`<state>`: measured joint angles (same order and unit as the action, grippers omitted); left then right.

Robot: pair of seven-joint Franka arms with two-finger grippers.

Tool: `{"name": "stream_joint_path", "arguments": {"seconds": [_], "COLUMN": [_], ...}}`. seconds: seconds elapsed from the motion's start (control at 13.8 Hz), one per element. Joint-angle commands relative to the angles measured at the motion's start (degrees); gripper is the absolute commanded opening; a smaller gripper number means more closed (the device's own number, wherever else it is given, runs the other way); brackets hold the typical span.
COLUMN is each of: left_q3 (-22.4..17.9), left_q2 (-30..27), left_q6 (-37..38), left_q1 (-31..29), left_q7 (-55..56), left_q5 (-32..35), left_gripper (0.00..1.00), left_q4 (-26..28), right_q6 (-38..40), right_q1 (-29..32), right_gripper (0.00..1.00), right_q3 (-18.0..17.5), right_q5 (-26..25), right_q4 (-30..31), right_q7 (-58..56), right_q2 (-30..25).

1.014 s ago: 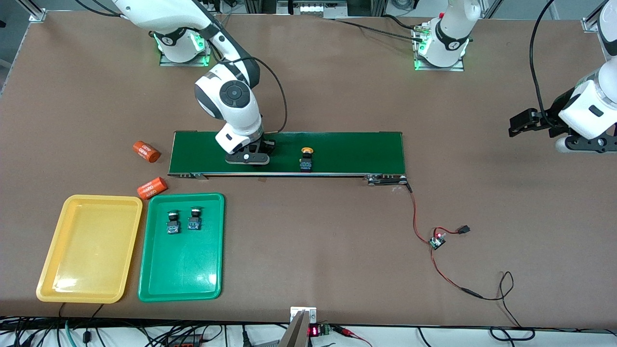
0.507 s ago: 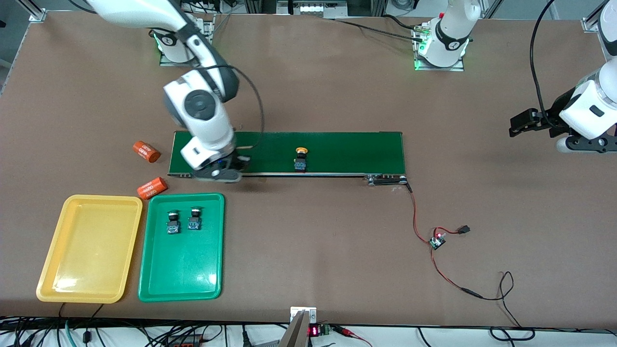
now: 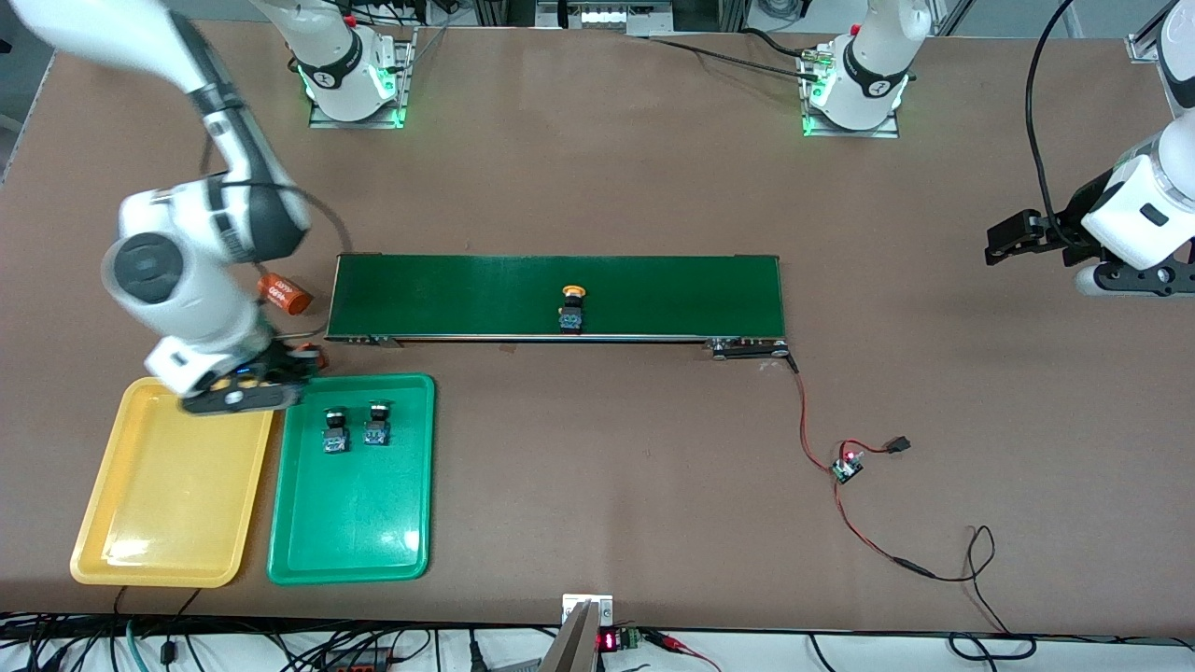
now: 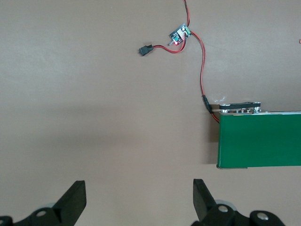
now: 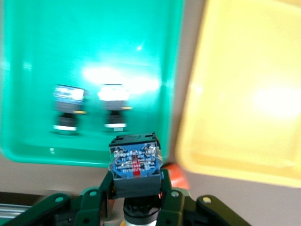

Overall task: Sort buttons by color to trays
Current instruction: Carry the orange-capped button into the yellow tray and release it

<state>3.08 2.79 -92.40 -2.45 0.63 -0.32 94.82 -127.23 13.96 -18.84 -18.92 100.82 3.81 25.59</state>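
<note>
My right gripper (image 3: 241, 387) is shut on a yellow-capped button (image 5: 134, 165) and holds it over the corner of the yellow tray (image 3: 159, 504) beside the green tray (image 3: 350, 523). Two green-capped buttons (image 3: 334, 429) (image 3: 376, 425) stand in the green tray; they also show in the right wrist view (image 5: 68, 110) (image 5: 114, 108). Another yellow-capped button (image 3: 571, 311) stands on the dark-green conveyor belt (image 3: 653, 289). My left gripper (image 3: 1004, 241) is open and empty, waiting over bare table at the left arm's end; the left wrist view (image 4: 138, 197) shows only table between its fingers.
One orange cylinder (image 3: 285, 292) lies beside the belt's end at the right arm's side; a second (image 5: 176, 176) lies partly hidden under my right gripper. A small circuit board (image 3: 848, 464) with red wires lies nearer the front camera than the belt's other end.
My right arm has swung from the belt to over the trays with the yellow-capped button in its grip. The other yellow-capped button has ridden along the belt toward the right arm's end. The left arm has not moved.
</note>
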Motion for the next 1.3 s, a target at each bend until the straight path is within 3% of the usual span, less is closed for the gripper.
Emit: {"name": "stream_joint_path", "arguments": {"seconds": [0.0,0.14,0.43,0.72,0.8,0.87,0.94,1.09,1.23], "left_q3": [0.08,0.08,-0.01,0.00,0.08,0.00,-0.01,-0.09,-0.27], "left_q2": [0.64,0.64,0.64,1.08,1.08,1.08,1.08,1.08,1.08], "left_q6": [1.78,1.78,1.78,1.78,1.69,1.69,1.78,1.78,1.61], "left_q1": [-0.10,-0.10,-0.19,-0.28,-0.28,-0.10,-0.27,-0.36,-0.54], "left_q7": [-1.24,-1.33,-1.42,-1.68,-1.68,-1.59,-1.68,-1.59,-1.59], "left_q5": [-0.73,-0.73,-0.82,-0.82,-0.73,-0.82,-0.73,-0.73,-0.73], "left_gripper": [1.00,1.00,1.00,1.00,1.00,1.00,1.00,1.00,1.00], "left_q4": [-1.57,-1.57,-1.57,-1.57,-1.57,-1.57,-1.57,-1.57,-1.65], "right_q6": [0.06,-3.35,-15.92,-17.96,-18.92,-19.28,-19.28,-19.37,-19.37], "right_q1": [2.04,3.35,5.29,5.99,5.99,5.99,5.99,6.26,6.35], "right_gripper": [0.01,0.01,0.01,0.08,0.29,0.42,0.79,1.00,1.00], "right_q3": [3.87,6.00,8.99,9.69,9.87,9.87,9.87,9.87,9.87], "right_q5": [-0.07,-0.07,-0.24,-0.24,-0.24,-0.24,-0.07,0.11,0.19], "right_q4": [-7.02,-10.37,-11.17,-11.70,-11.70,-11.61,-11.61,-11.44,-11.18], "right_q7": [-12.38,-17.50,-25.08,-25.08,-24.99,-24.99,-24.73,-24.64,-24.56], "right_q2": [6.91,10.78,16.41,18.61,18.97,19.06,18.97,18.80,18.45]}}
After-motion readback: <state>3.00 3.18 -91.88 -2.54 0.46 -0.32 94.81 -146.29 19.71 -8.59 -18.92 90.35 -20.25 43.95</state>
